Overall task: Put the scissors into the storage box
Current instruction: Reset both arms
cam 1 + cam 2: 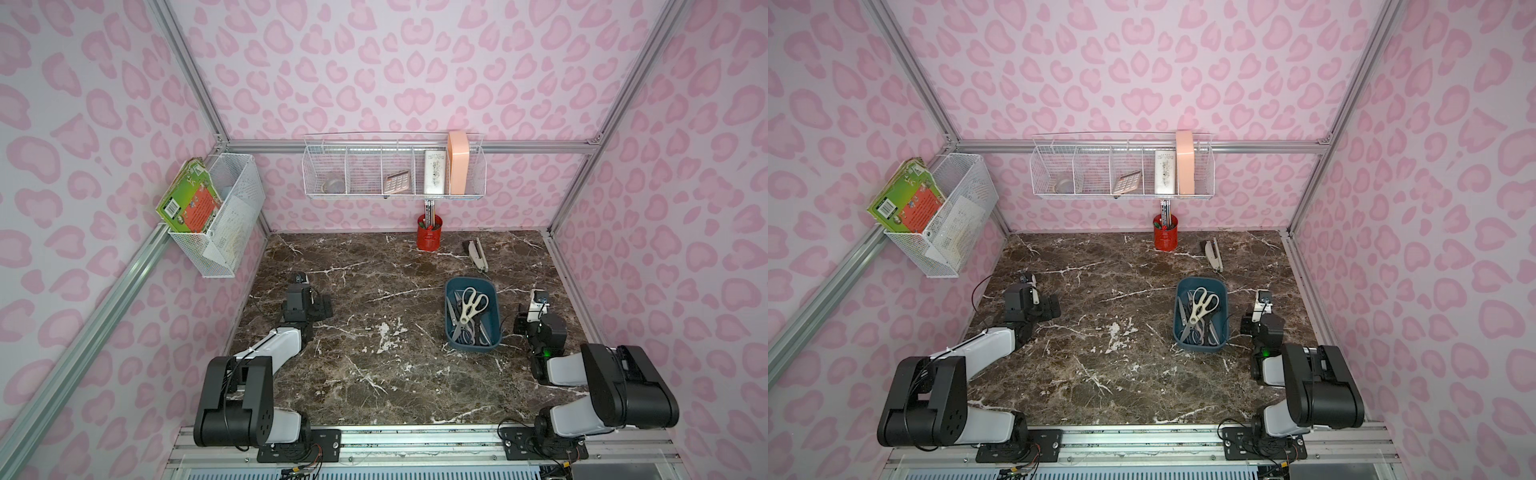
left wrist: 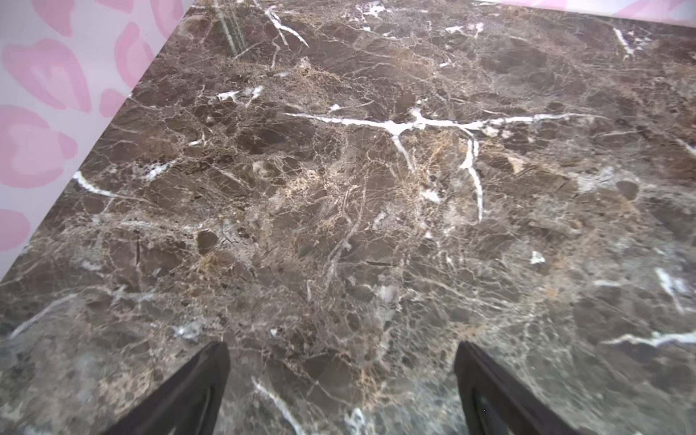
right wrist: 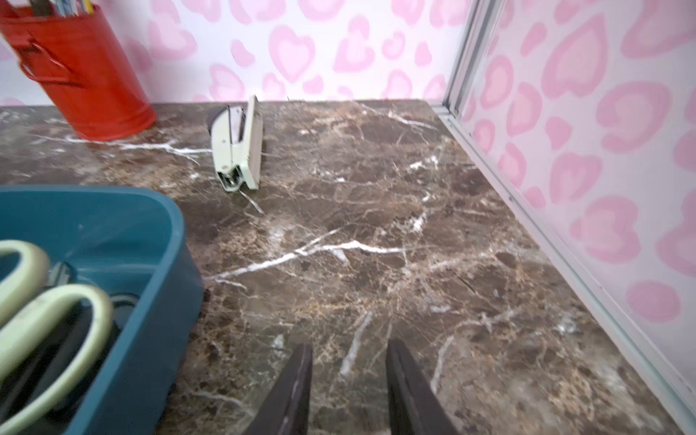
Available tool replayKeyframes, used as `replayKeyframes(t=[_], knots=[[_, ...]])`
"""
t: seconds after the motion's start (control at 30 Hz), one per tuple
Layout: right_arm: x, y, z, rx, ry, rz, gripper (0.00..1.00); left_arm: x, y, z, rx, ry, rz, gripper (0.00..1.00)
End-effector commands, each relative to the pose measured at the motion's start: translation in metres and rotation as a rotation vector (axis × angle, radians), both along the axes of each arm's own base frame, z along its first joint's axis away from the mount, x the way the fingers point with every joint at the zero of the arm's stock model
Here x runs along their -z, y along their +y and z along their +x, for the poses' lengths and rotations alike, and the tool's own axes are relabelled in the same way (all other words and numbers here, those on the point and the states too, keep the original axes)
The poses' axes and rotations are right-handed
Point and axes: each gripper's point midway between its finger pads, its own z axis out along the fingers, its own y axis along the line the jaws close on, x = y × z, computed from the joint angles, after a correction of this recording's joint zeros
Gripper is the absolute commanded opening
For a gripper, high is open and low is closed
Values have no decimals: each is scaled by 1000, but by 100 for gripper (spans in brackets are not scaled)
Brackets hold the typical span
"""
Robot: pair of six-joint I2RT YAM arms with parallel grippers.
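Right wrist view, right gripper (image 3: 348,352) jaws narrowly apart, empty, just beside storage box (image 3: 162,301), scissors (image 3: 52,324) piled inside it, left gripper (image 2: 341,348) spread wide, empty, over marble tabletop (image 2: 339,188).

We're looking down on the dark brown marble-patterned surface (image 1: 374,374). The shallow teal-blue plastic storage box (image 1: 473,348) sits right of centre, and the metal-bladed scissors (image 1: 464,334) are piled inside it, with cream-handled kitchen shears (image 1: 471,307) lying on top. Behind the box we spot a white-grey stapler (image 1: 476,255), near a red pen cup (image 1: 429,235) at the back wall.
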Motion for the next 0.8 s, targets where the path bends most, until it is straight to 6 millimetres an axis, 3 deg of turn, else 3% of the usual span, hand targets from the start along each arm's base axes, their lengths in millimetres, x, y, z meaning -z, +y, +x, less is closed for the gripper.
replayKeyframes(t=[0.0, 0.13, 0.17, 0.2, 0.23, 0.27, 0.4, 0.77], knots=[[-56, 7, 2, -43, -257, -18, 37, -21, -2, 20, 56, -131, 59, 98], [-51, 9, 14, -60, -217, -20, 41, -12, -17, 24, 146, -176, 78, 99], [-48, 12, 18, -76, -201, -21, 48, -11, -21, 24, 159, -188, 91, 99], [-44, 13, 22, -83, -165, -21, 56, -10, -22, 22, 154, -189, 100, 99], [-43, 13, 23, -82, -153, -20, 80, -9, -22, 21, 143, -202, 112, 99], [-43, 13, 22, -82, -158, -21, 99, -8, -23, 20, 142, -218, 118, 99], [-46, 13, 21, -82, -179, -22, 99, -9, -29, 20, 181, -287, 176, 99], [-46, 14, 20, -83, -189, -28, 99, -8, -24, 21, 131, -216, 148, 99]])
